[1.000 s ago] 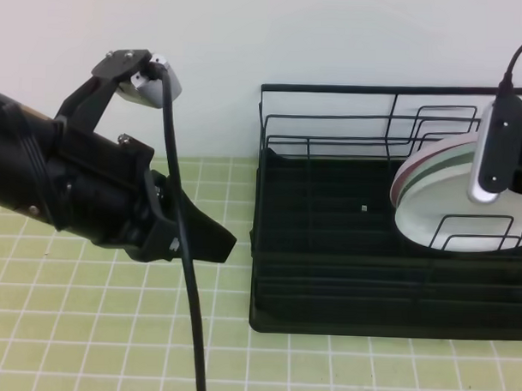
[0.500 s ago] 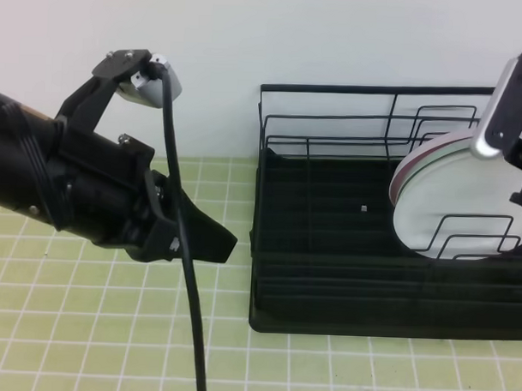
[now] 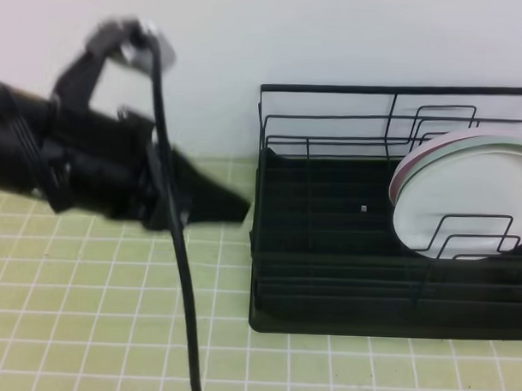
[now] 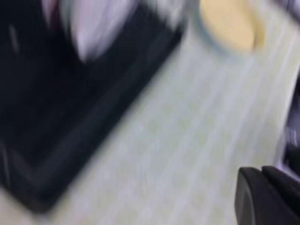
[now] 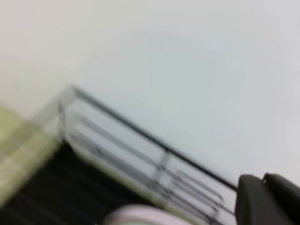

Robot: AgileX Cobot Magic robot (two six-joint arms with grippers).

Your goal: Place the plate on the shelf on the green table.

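Two grippers noted: my left gripper, closed on nothing, hangs blurred over the green table. Right of it, the plate stands upright in the shelf, apparently placed. My right gripper's jaw state I cannot tell.

left arm is hanging out low on its side, blurry, fingers pinched closed, pointing right.

Blurred shelf against pale wall
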